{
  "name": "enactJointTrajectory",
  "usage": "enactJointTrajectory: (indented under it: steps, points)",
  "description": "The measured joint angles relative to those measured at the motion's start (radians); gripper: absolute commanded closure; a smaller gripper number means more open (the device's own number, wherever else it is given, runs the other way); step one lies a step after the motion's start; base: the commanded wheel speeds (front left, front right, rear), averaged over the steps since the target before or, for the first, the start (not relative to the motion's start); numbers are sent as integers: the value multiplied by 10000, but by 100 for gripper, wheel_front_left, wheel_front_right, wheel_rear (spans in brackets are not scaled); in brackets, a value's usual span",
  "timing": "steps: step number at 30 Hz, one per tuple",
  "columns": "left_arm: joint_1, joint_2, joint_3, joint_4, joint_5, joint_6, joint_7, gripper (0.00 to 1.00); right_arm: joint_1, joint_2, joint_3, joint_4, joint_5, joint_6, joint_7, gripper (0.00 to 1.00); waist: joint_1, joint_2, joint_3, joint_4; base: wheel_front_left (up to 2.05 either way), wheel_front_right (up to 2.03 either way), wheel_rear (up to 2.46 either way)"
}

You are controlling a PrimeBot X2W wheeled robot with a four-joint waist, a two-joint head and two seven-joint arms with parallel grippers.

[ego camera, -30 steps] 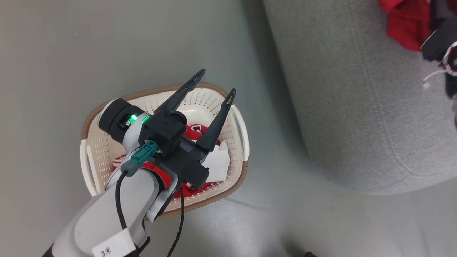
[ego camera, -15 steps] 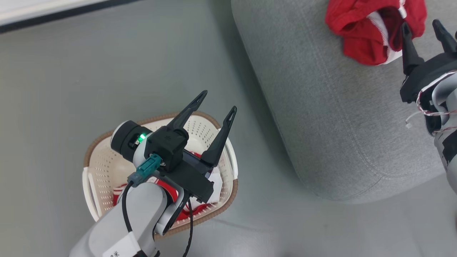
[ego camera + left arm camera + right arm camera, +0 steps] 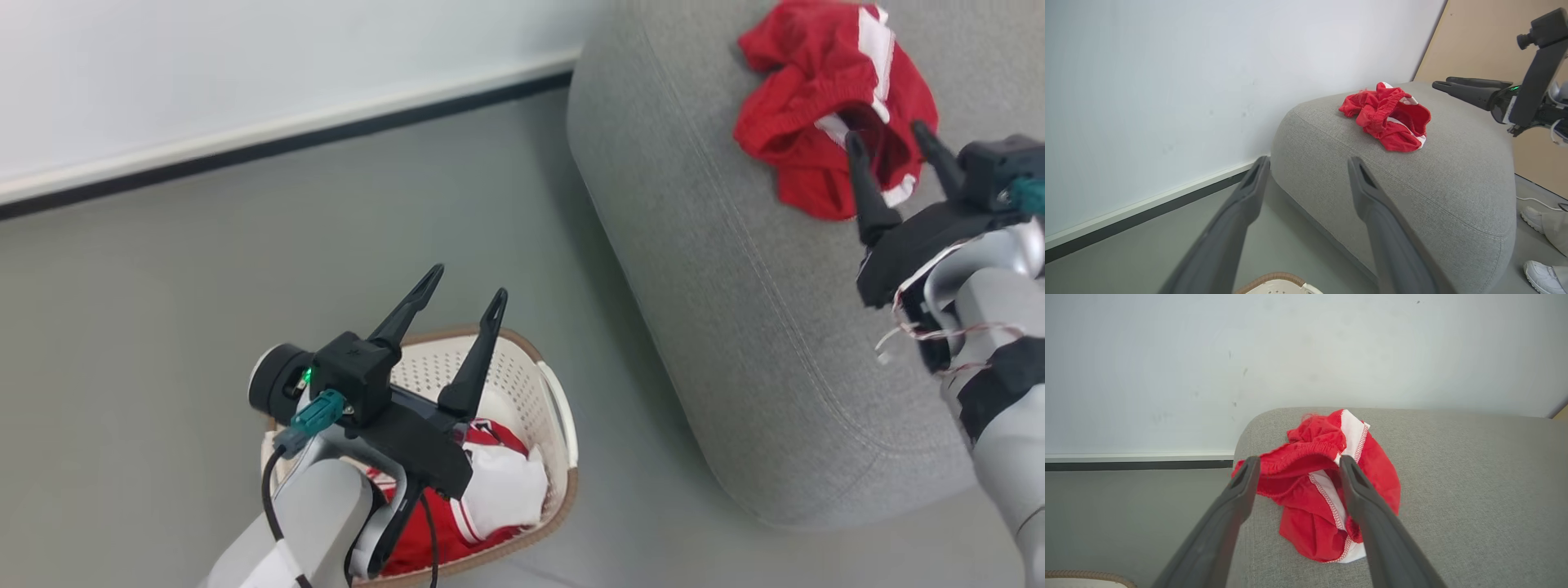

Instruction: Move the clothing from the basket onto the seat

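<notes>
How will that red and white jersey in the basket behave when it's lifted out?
Probably floppy: the jersey lies crumpled in the basket, so it should sag and trail from a pinch. Likely light, thin cloth like the shorts bunched on the seat. A hanging sleeve might catch the rim.

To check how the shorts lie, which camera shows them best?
Right wrist view: the shorts lie crumpled on the sofa, close and central. In the head view the right gripper covers part; the left wrist view shows them whole but smaller.
</notes>
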Motion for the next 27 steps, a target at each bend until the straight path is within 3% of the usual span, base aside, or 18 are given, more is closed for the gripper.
enactJointTrajectory:
  steps: [8, 27]
  points:
    - [712, 10, 430, 259, -194, 104, -117, 0, 1558, 278, -284, -895, 209, -13, -12, 0, 0, 0, -955, 703, 0, 0, 0]
    - [3498, 690, 1954, 81, -675, 623, -276, 0, 5896, 945, -819, -4339, 309, -1461, -13, 0, 1, 0, -2807, 2254, 0, 0, 0]
